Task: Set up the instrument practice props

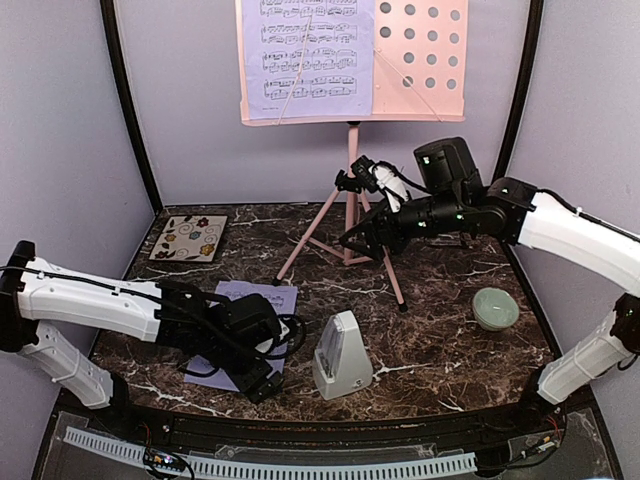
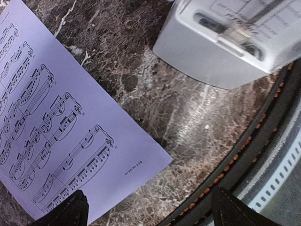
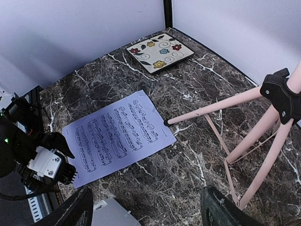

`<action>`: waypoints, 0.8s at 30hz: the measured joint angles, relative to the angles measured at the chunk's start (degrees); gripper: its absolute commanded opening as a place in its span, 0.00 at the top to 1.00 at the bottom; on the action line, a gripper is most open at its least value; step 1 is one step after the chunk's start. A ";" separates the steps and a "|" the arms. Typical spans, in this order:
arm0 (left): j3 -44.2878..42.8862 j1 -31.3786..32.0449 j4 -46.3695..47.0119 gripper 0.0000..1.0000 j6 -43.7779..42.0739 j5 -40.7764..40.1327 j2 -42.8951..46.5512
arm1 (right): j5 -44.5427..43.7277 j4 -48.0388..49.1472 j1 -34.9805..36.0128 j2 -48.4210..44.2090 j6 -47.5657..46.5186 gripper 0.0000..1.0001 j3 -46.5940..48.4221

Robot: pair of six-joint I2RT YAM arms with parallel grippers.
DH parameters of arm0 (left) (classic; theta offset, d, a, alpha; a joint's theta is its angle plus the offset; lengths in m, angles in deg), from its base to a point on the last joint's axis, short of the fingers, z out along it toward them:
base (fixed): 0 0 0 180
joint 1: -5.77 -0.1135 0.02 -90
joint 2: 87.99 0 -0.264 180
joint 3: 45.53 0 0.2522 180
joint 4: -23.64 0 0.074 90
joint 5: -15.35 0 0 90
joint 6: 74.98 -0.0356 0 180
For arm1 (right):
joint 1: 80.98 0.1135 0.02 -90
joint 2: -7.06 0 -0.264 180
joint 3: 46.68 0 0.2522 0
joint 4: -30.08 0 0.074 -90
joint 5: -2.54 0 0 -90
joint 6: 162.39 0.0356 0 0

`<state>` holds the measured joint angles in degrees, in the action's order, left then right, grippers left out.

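While both arms reached out over the dark brown marble-patterned table (image 1: 440, 340), the pink tripod music stand (image 1: 352, 150) stood upright at back centre. Its perforated desk carried one pale lavender sheet-music page (image 1: 308, 55) on the left half. A second lavender page (image 1: 262, 296) lay flat on the table at front left, partly hidden under the left arm. The small grey-white pyramid metronome (image 1: 340, 355) stood upright just right of that page, near the front edge and apart from the paper. Noted the left gripper (image 2: 150, 214) released, jaws spread wide with nothing between them, low over the page's near corner and the metronome just beside it; contact with the paper could not be told. Noted the right gripper (image 3: 146, 212) likewise released and empty, above the table just beside the stand's legs, apart from them. A pale green bowl (image 1: 496, 307) sat at right, and a square floral-patterned coaster (image 1: 190, 238) lay at back left, well apart from both grippers.
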<state>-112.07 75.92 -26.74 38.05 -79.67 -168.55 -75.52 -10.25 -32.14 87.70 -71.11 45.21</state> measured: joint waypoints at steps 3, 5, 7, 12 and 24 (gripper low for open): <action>-2.99 0.48 -1.33 0.08 0.20 -3.37 -6.82 | 0.00 0.07 -0.76 0.00 0.15 0.21 -0.70; -5.46 0.79 -1.86 0.08 0.96 -5.40 -10.71 | 0.00 0.24 -1.14 -0.04 0.20 0.21 -1.09; -7.04 1.70 -1.92 0.08 1.99 -6.84 -13.05 | -0.15 0.44 -1.51 -0.22 0.33 0.21 -1.75; -9.29 5.64 -3.06 0.10 5.44 -9.70 -16.59 | -0.31 0.46 -3.04 -1.64 0.55 0.21 -4.09; -12.48 6.73 -12.92 0.36 15.98 -16.70 -23.85 | -0.42 0.83 -4.94 -5.46 0.48 0.21 -7.28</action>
<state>-124.55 82.65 -39.66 54.02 -96.37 -192.39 -75.93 -9.42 -37.08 82.24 -70.63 37.93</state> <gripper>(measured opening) 0.719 0.789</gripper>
